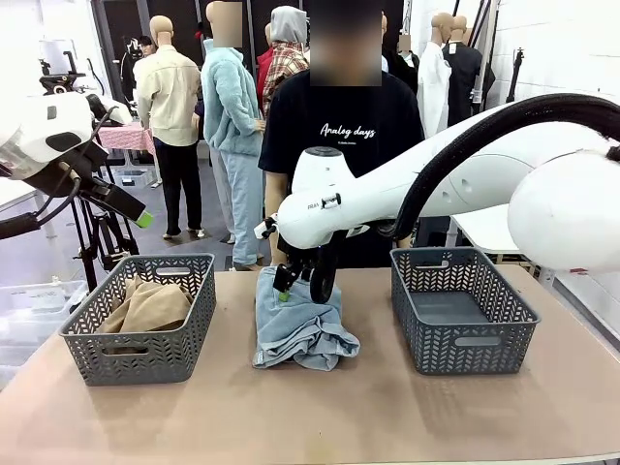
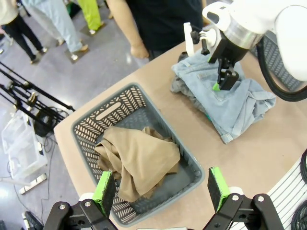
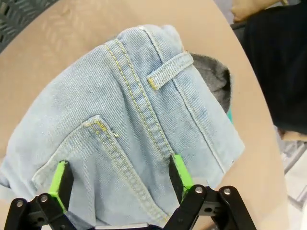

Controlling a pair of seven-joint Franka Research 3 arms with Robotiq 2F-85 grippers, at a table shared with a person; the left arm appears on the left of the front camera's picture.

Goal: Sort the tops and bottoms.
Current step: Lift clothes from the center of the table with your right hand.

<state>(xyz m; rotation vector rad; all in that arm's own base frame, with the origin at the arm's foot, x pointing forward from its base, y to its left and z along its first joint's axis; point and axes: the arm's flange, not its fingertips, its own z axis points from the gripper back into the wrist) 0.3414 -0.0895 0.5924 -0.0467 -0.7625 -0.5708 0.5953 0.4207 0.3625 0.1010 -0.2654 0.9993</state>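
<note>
Worktop (image 1: pixel 387 417), frame centre: denim bottoms (image 1: pixel 310 334) heaped between left basket (image 1: pixel 87 354) and right basket (image 1: pixel 465 360). Khaki top (image 1: pixel 155 308) lies inside left basket. Right fingers (image 3: pixel 178 172) spread wide just over the denim seam, grasping nothing. Left fingers (image 2: pixel 104 189) released, high at left edge.

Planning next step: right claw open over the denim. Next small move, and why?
Probably lower the right claw slightly and close on the denim: jaws stand open over its seams, holding nothing, and it lies over the grey top.
</note>
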